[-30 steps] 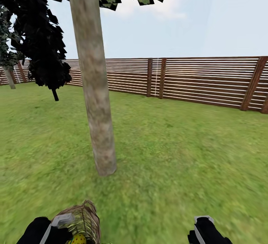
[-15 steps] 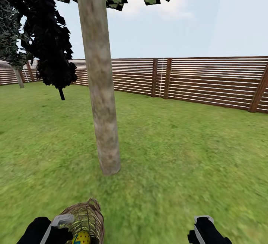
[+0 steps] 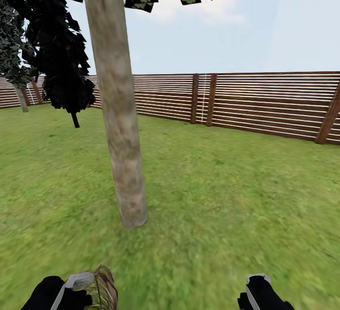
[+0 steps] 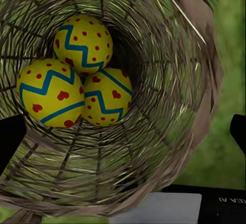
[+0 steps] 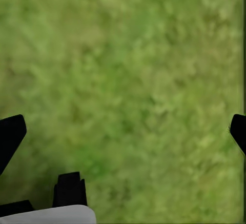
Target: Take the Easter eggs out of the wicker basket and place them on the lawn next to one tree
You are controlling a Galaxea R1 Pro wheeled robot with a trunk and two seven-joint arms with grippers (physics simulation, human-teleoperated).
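Note:
The wicker basket (image 3: pixel 103 287) sits right at my left gripper (image 3: pixel 78 284) at the bottom edge of the head view. The left wrist view looks straight into the wicker basket (image 4: pixel 169 65), where three yellow Easter eggs (image 4: pixel 84 42) (image 4: pixel 48 93) (image 4: pixel 106 97) with blue zigzags and red dots lie together at its bottom. The left fingertips (image 4: pixel 10 137) stand wide apart at the sides of the basket's mouth. My right gripper (image 3: pixel 259 291) is open over bare lawn (image 5: pixel 128 80). The tree (image 3: pixel 118 125), with a pale trunk, rises from the lawn (image 3: pixel 226 206) just ahead of the basket.
A brown slat fence (image 3: pixel 245 104) closes the garden at the back. A small black tree (image 3: pixel 66 73) and another pale-trunked tree (image 3: pixel 19 95) stand at the far left. Open grass spreads to the right of the trunk.
The whole view has shifted, so the camera moved; the trunk now stands a little further left and nearer. The basket sits lower in the picture and the egg seen in it no longer shows.

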